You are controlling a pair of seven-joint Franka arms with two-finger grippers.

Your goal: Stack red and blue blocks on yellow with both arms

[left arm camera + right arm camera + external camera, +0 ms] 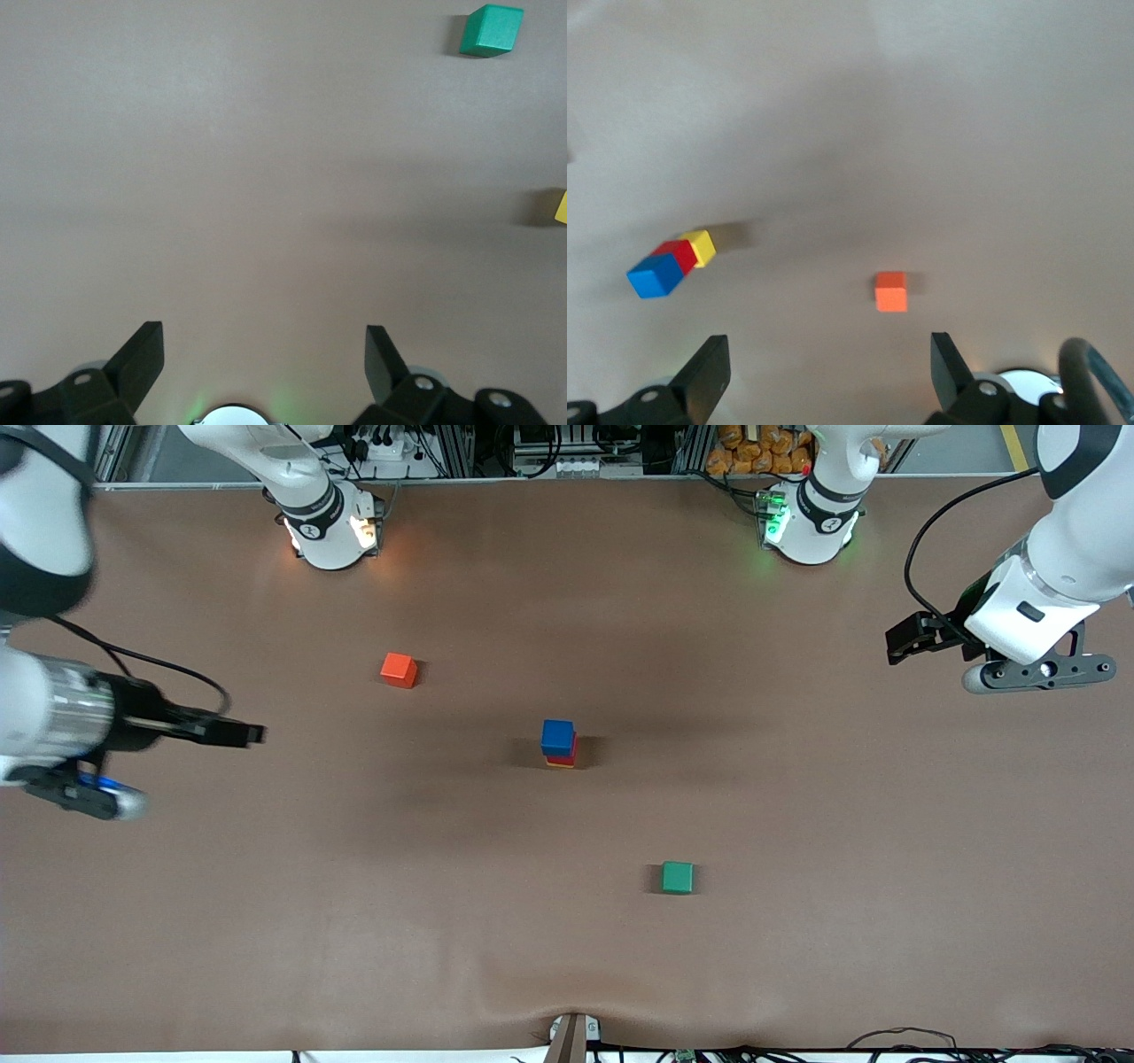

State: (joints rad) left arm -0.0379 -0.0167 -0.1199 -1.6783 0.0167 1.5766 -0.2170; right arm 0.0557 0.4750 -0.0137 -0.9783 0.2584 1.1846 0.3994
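With the blue block (557, 736) on the red block (567, 754) on the yellow block (558, 763) mid-surface, the 3-cube stack looks done, so both empty claws, left claw (905, 640) and right claw (241, 733), each with fingers apart, should just stay well clear.

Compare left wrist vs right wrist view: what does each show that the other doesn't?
Only the left wrist view: the green cube and the open left gripper.

Only the right wrist view: the orange cube, the blue block and red block of the stack, and the open right gripper.

Both: the brown table and the yellow cube, though the left wrist view catches only a sliver of it at the frame edge.
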